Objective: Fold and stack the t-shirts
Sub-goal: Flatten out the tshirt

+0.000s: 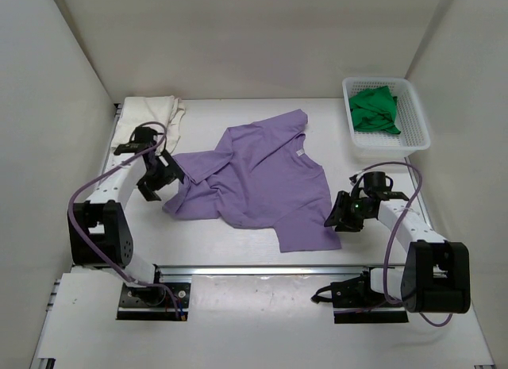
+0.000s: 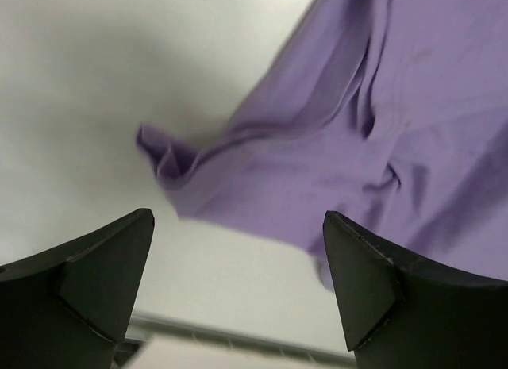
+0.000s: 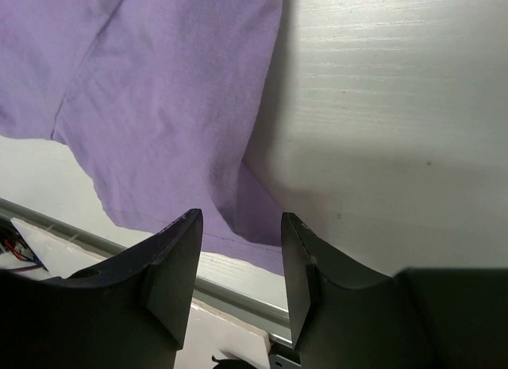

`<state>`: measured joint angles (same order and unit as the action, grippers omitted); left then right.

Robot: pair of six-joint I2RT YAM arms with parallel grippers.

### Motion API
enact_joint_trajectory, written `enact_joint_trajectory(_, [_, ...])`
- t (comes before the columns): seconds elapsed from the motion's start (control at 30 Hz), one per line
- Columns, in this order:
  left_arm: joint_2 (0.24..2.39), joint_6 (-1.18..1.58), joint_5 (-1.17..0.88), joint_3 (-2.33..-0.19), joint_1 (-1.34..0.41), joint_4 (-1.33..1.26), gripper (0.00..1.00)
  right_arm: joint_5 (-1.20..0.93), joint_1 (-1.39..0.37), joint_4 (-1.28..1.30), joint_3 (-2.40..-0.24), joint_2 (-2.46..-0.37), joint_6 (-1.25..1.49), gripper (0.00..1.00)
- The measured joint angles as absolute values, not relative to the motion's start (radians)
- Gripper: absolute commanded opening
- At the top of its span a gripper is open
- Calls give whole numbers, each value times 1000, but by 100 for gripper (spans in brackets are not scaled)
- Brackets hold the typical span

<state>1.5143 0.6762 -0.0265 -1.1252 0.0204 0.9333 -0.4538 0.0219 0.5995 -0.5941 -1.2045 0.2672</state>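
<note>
Parted wide and empty at the black two-fingered left gripper [image 2: 238,226], just off the bottom hem of the rumpled lavender-purple cloth t-shirt [image 1: 262,178]. Parted too, pinching nothing, at the black right gripper [image 3: 240,226] over that shirt's near right hem. Far left of it, a folded cream-white cloth t-shirt [image 1: 151,115]; far right, a bright green t-shirt [image 1: 375,111] bunched in a white plastic lattice basket [image 1: 417,119].
</note>
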Motion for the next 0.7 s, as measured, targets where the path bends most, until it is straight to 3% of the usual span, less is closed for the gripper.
enact_joint_trajectory(0.37, [1639, 355, 112, -1132, -84, 694, 98, -466, 43, 598, -594, -1253, 265, 42])
enact_joint_trajectory(0.47, [1644, 302, 93, -1098, -84, 640, 91, -497, 53, 587, -591, -1258, 279, 42])
enact_joint_trajectory(0.53, [1661, 282, 81, -1064, -86, 619, 62, -514, 60, 576, -582, -1260, 292, 41])
enact_joint_trajectory(0.57, [1673, 281, 77, -1051, -90, 614, 53, -514, 62, 575, -576, -1260, 297, 41])
enact_joint_trajectory(0.6, [1687, 271, 70, -1038, -97, 611, 30, -512, 62, 575, -570, -1260, 303, 41])
enact_joint_trajectory(0.63, [1701, 274, 64, -1031, -101, 611, 13, -511, 62, 574, -564, -1260, 309, 41])
enact_joint_trajectory(0.67, [1713, 281, 59, -1027, -103, 609, 5, -509, 62, 574, -559, -1261, 316, 40])
enact_joint_trajectory(0.7, [1720, 287, 46, -1028, -104, 607, 1, -509, 62, 574, -556, -1264, 320, 32])
